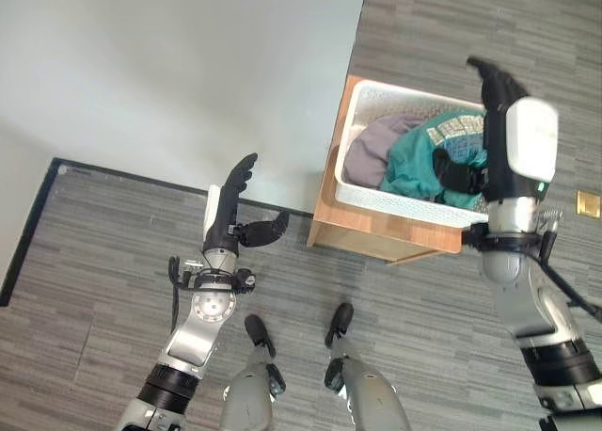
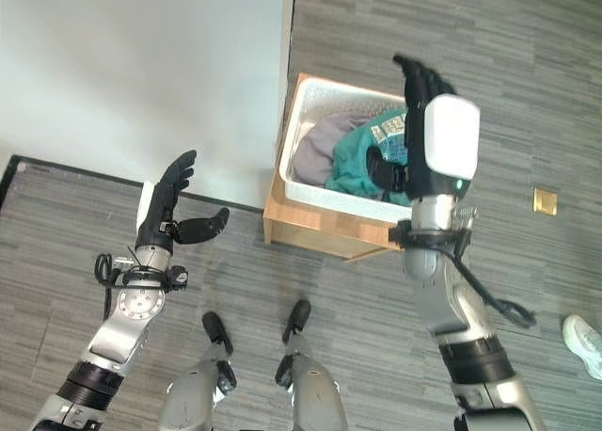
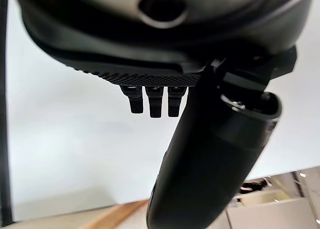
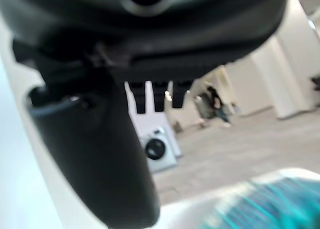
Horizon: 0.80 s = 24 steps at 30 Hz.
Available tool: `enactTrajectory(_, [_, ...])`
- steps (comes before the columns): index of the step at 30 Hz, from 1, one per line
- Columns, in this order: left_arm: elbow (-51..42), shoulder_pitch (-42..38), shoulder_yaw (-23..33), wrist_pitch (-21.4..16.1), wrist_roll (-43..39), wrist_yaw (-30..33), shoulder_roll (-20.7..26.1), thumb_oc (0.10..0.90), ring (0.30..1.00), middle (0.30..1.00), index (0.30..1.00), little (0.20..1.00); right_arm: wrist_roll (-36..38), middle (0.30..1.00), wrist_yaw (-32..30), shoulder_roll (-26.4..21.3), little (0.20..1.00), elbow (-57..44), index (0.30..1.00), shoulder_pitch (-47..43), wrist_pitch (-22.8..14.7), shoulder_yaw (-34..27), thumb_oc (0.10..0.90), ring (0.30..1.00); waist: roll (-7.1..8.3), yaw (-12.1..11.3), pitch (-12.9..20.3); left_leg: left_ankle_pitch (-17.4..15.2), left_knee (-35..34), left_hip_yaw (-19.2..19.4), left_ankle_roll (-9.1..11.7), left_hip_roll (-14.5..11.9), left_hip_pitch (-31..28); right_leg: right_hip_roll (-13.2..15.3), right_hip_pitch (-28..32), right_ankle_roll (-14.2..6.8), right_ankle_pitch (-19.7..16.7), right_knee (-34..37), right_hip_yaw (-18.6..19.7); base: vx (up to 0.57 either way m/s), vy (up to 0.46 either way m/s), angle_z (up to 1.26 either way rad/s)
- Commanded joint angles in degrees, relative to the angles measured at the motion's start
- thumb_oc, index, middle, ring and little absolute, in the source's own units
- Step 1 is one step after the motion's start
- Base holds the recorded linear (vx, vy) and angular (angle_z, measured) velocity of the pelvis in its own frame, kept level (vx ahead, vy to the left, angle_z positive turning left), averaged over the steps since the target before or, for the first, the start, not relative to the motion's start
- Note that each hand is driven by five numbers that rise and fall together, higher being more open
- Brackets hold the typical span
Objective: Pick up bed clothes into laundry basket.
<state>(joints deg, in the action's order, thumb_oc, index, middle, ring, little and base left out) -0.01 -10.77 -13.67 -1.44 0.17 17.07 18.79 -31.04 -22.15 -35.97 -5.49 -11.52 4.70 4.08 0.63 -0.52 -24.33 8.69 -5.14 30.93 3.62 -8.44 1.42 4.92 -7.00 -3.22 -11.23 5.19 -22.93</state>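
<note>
A white laundry basket [image 1: 362,106] stands on a low wooden stand [image 1: 353,229] beside a white wall. Inside it lie a teal garment [image 1: 423,163] and a grey-purple one [image 1: 372,149], also visible as teal cloth [image 4: 270,201] in the right wrist view. My right hand [image 1: 494,87] is raised over the basket's right side, fingers straight, holding nothing. My left hand [image 1: 235,205] is raised over the floor to the left of the stand, near the wall, fingers straight and thumb out, empty.
The pale wall [image 1: 169,73] fills the upper left, edged by a dark baseboard [image 1: 38,215]. Grey wood-pattern floor [image 1: 470,26] surrounds the stand. A brass floor plate [image 1: 589,203] lies at the right. A person's white shoe [image 2: 585,342] shows at the right edge.
</note>
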Motion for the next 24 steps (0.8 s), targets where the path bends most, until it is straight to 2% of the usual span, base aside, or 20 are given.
enactTrajectory(1, [-5.1, -0.7, -2.1, -4.9, 2.0, -1.4, 0.4, 0.8, 0.9, 0.9, 0.9, 0.9, -2.5, 0.9, -0.4, -0.1, 0.9, -3.8, 0.9, 4.6, -4.0, -4.6, 0.8, 0.9, 0.05, 0.9, 12.5, -10.7, 0.1, -2.3, 1.5, -2.3, -3.6, 7.2, 5.1, -7.8, 11.5, -0.2, -2.0, 0.06, 0.034, -0.04])
enactTrajectory(11, [-3.1, -1.8, -5.0, -5.3, 3.5, -4.2, -0.8, 0.8, 0.9, 0.9, 0.9, 0.9, -1.8, 0.9, 1.7, 1.4, 0.9, -5.7, 0.9, 15.6, -6.0, -9.0, 0.8, 0.9, -0.28, 3.7, 18.6, -12.4, 0.1, -1.7, 0.7, -1.1, -9.1, 6.8, 10.2, -7.1, 12.8, -0.2, -1.0, 0.04, 0.013, -0.05])
enactTrajectory(16, [-2.0, -1.9, -5.8, -5.6, 3.2, -4.6, -1.6, 0.8, 0.9, 0.9, 0.9, 0.9, -1.5, 0.9, 1.8, 2.0, 0.9, -5.4, 0.9, 19.2, -6.3, -11.2, 0.8, 0.9, -0.39, 5.0, 19.9, -13.1, 0.1, -1.4, 0.2, -0.6, -10.4, 6.6, 11.2, -7.0, 13.1, -0.2, -0.2, 0.0, -0.001, -0.01])
enactTrajectory(24, [0.3, -2.8, -7.7, -5.5, 2.3, -6.1, -2.7, 0.8, 0.9, 0.9, 0.9, 0.9, -2.2, 0.9, 1.8, 2.1, 0.9, -2.3, 0.9, 21.8, -5.1, -12.9, 0.8, 0.9, -0.88, 5.9, 20.1, -13.5, 0.1, -0.9, -0.1, -0.1, -11.2, 6.7, 11.7, -7.0, 13.0, -0.2, -0.1, 0.0, 0.001, -0.07])
